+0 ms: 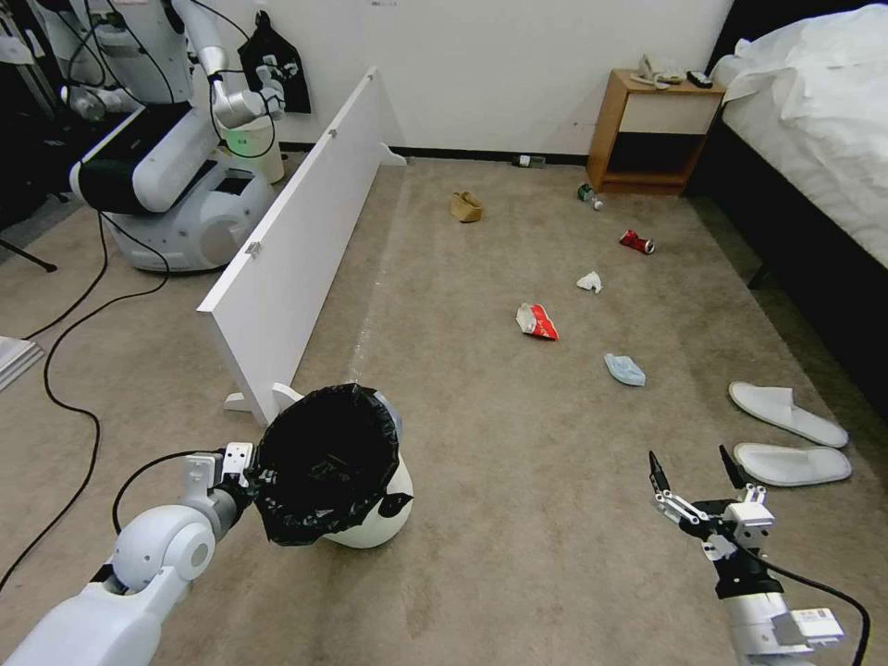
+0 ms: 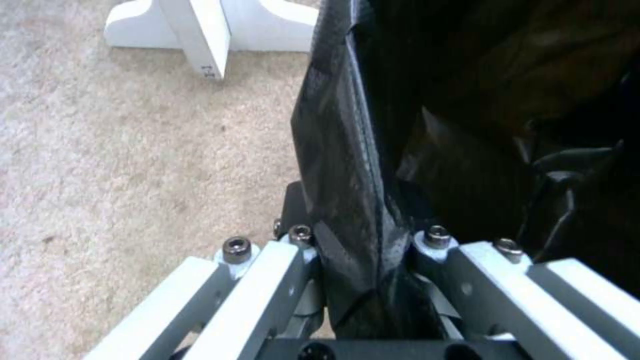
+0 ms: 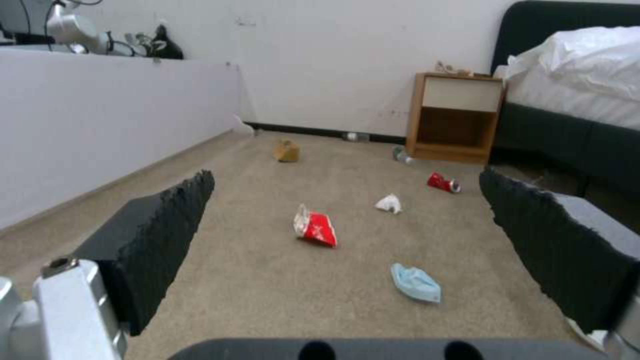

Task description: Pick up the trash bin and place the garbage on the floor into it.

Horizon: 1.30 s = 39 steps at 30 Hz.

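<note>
The bin [image 1: 365,499], lower left of the frame, hangs tilted with the left hand [image 2: 363,250] clamped on its bagged rim. Litter dots the floor [image 1: 518,407] mid-frame: packet [image 1: 537,321], mask [image 1: 625,369], slippers [image 1: 788,435]. The right hand [image 1: 696,472], lower right, gapes apart.

A bedroom set up as a robot test space. A bed [image 1: 814,111] with white linen and a dark frame stands at right, a wooden nightstand [image 1: 655,134] beside it against a white wall [image 1: 499,65]. Beige carpet [image 1: 481,407] covers the floor. A low white partition [image 1: 296,240] divides the room; behind it stands a second robot [image 1: 176,157] with trailing cables [image 1: 74,333].
</note>
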Available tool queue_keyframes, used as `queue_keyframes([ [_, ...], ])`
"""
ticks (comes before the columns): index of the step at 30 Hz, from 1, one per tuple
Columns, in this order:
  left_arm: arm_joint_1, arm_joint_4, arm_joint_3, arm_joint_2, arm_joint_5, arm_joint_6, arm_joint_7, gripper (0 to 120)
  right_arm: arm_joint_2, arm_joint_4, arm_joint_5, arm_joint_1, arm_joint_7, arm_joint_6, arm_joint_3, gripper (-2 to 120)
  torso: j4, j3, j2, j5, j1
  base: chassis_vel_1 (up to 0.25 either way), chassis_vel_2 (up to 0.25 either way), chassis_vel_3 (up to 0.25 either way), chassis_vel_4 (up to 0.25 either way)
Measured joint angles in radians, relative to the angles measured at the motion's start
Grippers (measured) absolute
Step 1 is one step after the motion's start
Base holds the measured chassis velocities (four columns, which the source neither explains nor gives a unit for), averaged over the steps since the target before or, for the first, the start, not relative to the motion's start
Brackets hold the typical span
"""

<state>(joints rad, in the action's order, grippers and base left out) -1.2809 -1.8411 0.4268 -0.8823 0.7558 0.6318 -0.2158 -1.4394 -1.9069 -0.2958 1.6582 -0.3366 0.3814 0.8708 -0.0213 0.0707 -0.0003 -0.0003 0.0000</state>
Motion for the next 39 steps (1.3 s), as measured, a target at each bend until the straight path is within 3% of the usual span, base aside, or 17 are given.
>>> queue_keyframes([
  [17,-0.025,-0.071,0.035,-0.018,-0.013,-0.049,0.02,3,-0.02,-0.007,0.008,-0.001,-0.003,0.001,0.008,100,0.0001,0.0,0.0,0.0003,0.0,0.0,0.0,0.0,0.0],
  [39,-0.048,-0.173,0.027,-0.038,0.003,-0.048,0.007,2,-0.051,-0.027,0.01,-0.002,-0.003,0.004,0.046,100,0.0,0.0,0.0,0.0003,0.0,0.0,0.0,0.0,0.0],
])
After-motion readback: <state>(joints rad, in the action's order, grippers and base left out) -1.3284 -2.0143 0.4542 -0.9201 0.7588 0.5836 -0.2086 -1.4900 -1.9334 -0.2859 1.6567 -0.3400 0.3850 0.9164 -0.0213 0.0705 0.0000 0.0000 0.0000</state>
